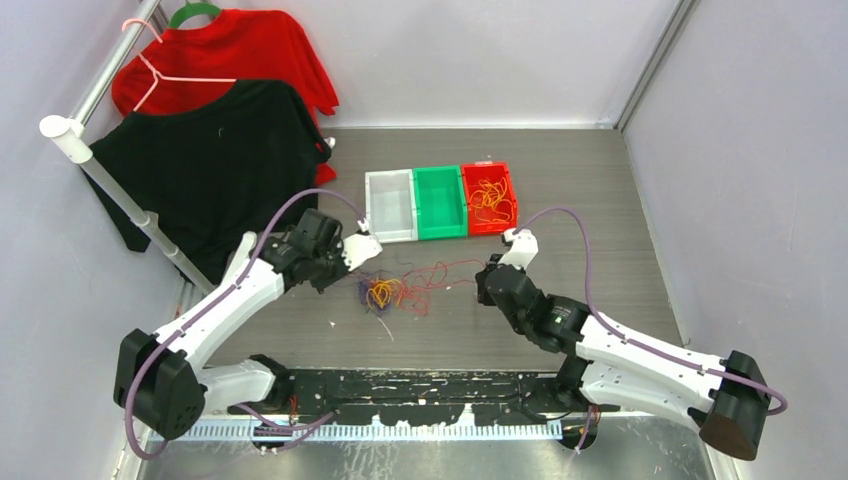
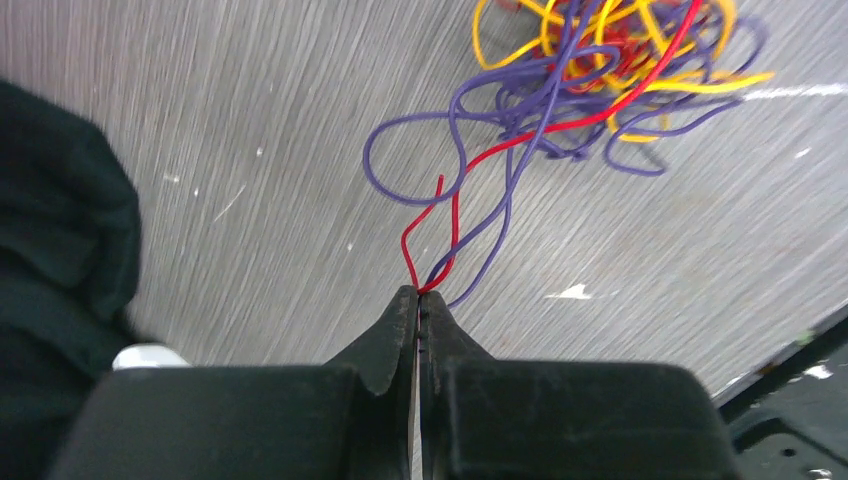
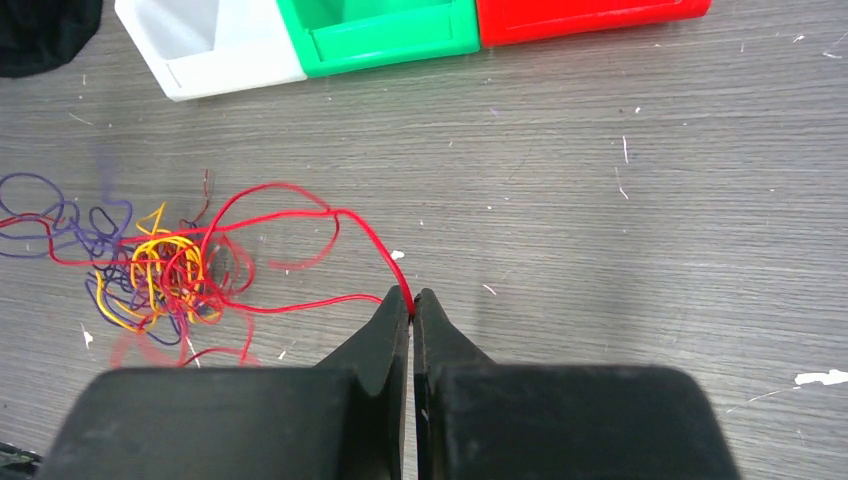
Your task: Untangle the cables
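Left gripper [image 2: 418,295] is pinched tight on red and purple strands running out of the cables [image 1: 383,293]. Right gripper [image 3: 411,300] is clamped on a red cable [image 3: 345,212] from the opposite side. Judged purpose: opposed holds, so the knot can be drawn apart. The tangle lies mid-table [image 1: 620,260], between the arms and on the near side of the bins [image 1: 440,236]. Open surface runs toward the right edge. A black shirt [image 1: 200,170] crowds the left edge.

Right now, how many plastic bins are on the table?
3, side by side: white bin left, green bin middle, red bin right, holding orange wires. None seems hidden.
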Controlling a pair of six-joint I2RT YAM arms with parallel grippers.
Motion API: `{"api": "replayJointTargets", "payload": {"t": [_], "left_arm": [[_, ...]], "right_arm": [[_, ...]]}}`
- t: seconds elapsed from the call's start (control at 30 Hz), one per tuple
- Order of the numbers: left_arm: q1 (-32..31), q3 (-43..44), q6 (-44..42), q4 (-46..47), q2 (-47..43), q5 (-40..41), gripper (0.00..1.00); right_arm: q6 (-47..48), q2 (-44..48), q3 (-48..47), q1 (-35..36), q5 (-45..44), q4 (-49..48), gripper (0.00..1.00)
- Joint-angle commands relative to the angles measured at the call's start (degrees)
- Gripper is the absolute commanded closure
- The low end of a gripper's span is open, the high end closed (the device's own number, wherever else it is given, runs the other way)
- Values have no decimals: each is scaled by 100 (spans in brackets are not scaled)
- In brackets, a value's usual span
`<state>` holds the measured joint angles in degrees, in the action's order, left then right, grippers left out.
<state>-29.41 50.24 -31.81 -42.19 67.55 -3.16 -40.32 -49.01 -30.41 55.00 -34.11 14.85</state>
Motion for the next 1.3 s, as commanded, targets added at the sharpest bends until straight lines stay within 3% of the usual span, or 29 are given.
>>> {"api": "replayJointTargets", "payload": {"t": [0.0, 0.6, 1.0, 1.17, 1.23, 1.27], "left_arm": [[347, -333, -685, -52, -201, 537, 100], [672, -1212, -1390, -238, -942, 766, 100], [671, -1808, -1980, -46, -1026, 1175, 100], [672, -1724, -1849, -178, -1171, 953, 100], [673, -1357, -1587, -532, -1257, 635, 73], [671, -1136, -1519, -849, -1309, 419, 52]], "right_arm": [[170, 92, -529, -67, -332, 356, 99], [1428, 968, -2908, -618, -1024, 1544, 99], [2586, 980, -4146, -631, -2148, 1153, 99], [2639, 698, -4518, -631, -1586, 1173, 99], [2568, 489, -4670, -636, -1269, 1306, 99], [2544, 415, -4730, -632, -1130, 1343, 99]]}}
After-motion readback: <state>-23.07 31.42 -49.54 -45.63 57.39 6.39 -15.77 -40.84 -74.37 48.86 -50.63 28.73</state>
